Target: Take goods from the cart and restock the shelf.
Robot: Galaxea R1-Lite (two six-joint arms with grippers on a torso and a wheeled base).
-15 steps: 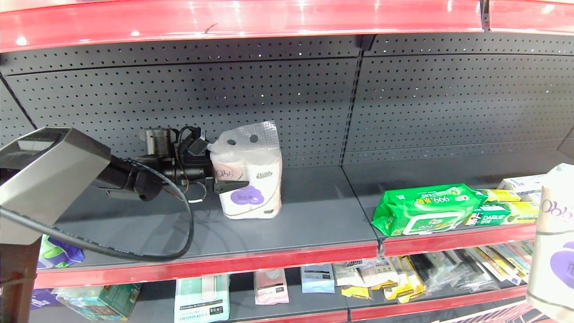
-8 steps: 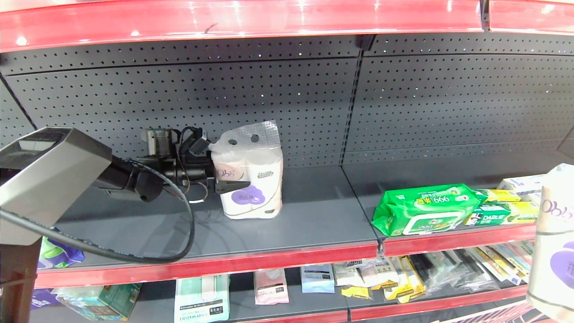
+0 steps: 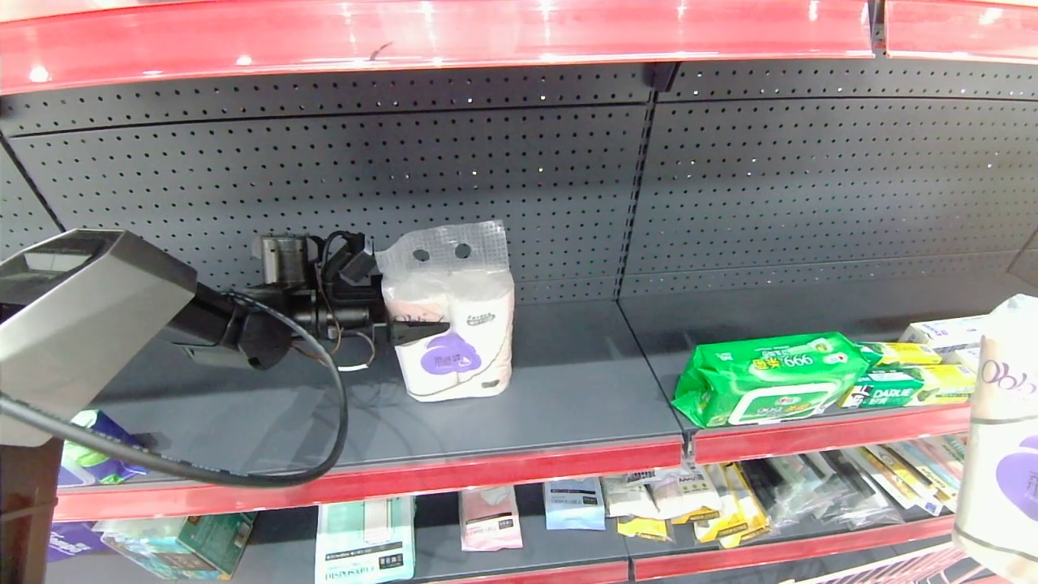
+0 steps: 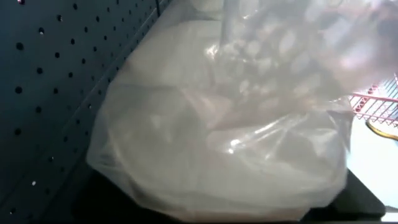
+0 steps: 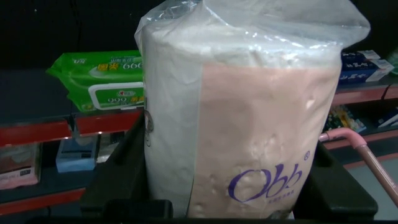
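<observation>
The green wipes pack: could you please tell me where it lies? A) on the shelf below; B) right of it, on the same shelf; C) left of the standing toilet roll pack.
B: the green wipes pack lies right of the toilet roll pack, same shelf.

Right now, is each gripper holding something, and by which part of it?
Left gripper clamps the standing toilet paper pack by its left edge, mid-height. Right gripper clamps a second pack across its lower sides.
</observation>
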